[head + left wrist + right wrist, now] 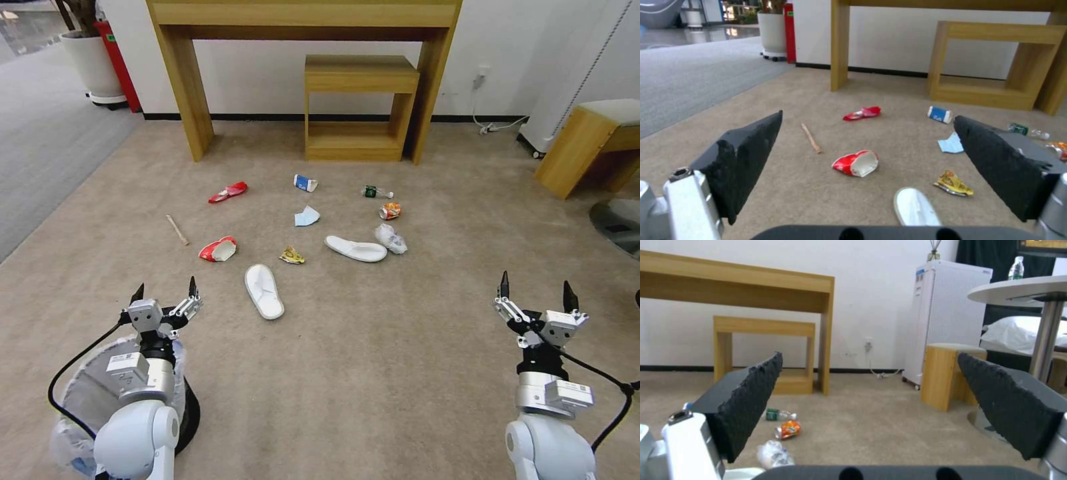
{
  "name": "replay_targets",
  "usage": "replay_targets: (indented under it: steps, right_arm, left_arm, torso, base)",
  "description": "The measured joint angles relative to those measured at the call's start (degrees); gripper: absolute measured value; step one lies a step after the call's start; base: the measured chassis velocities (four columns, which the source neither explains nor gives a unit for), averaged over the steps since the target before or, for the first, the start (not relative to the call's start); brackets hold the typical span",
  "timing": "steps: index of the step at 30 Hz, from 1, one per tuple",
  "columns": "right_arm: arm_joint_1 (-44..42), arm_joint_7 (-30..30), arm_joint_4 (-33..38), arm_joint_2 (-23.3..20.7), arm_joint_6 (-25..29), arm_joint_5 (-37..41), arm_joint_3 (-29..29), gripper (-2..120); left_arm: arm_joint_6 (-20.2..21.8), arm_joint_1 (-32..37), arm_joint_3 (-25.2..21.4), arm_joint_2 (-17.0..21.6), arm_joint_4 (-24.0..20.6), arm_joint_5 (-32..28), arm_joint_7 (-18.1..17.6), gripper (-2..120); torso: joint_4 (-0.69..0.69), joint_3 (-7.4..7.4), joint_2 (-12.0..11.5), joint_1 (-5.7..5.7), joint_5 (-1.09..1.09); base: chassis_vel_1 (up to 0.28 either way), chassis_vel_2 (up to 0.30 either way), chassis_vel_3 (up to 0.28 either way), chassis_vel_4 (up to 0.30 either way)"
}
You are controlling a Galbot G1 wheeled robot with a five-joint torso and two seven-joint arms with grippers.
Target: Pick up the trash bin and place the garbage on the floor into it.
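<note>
Left gripper [165, 290] low at the near left, fingers [744, 156] spread wide and holding nothing; directly beneath its arm stands the bin [77, 390], white bag liner crinkled over a black base, resting on the floor [373, 373]; right gripper [537, 289] at the near right, fingers [746, 400] likewise spread and empty, well apart from the litter.

Garbage scattered on the beige carpet ahead of both grippers: stick [177, 229] farthest left; two crushed red cups, one far [228, 192] and one near [217, 249]; blue-white cup [305, 182] toward the wooden furniture; blue mask [307, 216] just nearer than it; yellow wrapper [292, 255] between the near red cup and the far slipper; near slipper [264, 291] closest to the left gripper; far slipper [355, 249] lying crosswise, its end touching or just beside the white wad [391, 239]; orange can [390, 211] beyond the wad; small bottle [377, 193] beyond the can.

Background: wooden desk [187, 80] against the wall, a stool [360, 107] under it; grey carpet [47, 153] at the far left.
</note>
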Motion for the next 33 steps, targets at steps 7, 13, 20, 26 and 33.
replay_targets:
  steps: [7,13,20,26,33]
  right_arm:
    - [0.0,-0.1,-0.2,0.1,0.1,-0.2,0.0,100]
    - [0.0,-0.1,-0.4,0.2,0.1,-0.4,0.0,100]
    - [0.1,-0.2,-0.7,0.3,0.4,-0.6,0.0,100]
    - [0.2,-0.2,-1.0,0.6,0.5,-0.9,0.0,100]
    - [0.3,-0.3,-1.1,1.0,0.6,-1.6,-0.2,100]
  left_arm:
    - [0.0,-0.1,0.0,0.0,0.1,0.0,0.0,100]
    - [0.0,-0.2,0.0,0.0,0.3,0.0,0.0,100]
    - [0.0,-0.4,0.0,0.0,0.5,0.0,0.0,100]
    - [0.0,-0.5,0.0,0.0,0.6,0.0,0.0,100]
    - [0.0,-0.5,0.0,0.0,0.6,0.0,-0.1,100]
  torso:
    - [0.0,0.0,0.0,0.0,0.0]
    - [0.0,0.0,0.0,0.0,0.01]
    - [0.0,0.0,0.0,0.0,0.0]
    - [0.0,0.0,0.0,0.0,0.0]
    - [0.0,0.0,0.0,0.0,0.0]
  base:
    - [0.04,0.039,-0.036,-0.034]
    - [0.0,0.0,0.0,0.0]
    - [0.037,0.043,-0.034,-0.043]
    - [0.033,0.038,-0.042,-0.045]
    - [0.005,0.008,-0.006,-0.006]
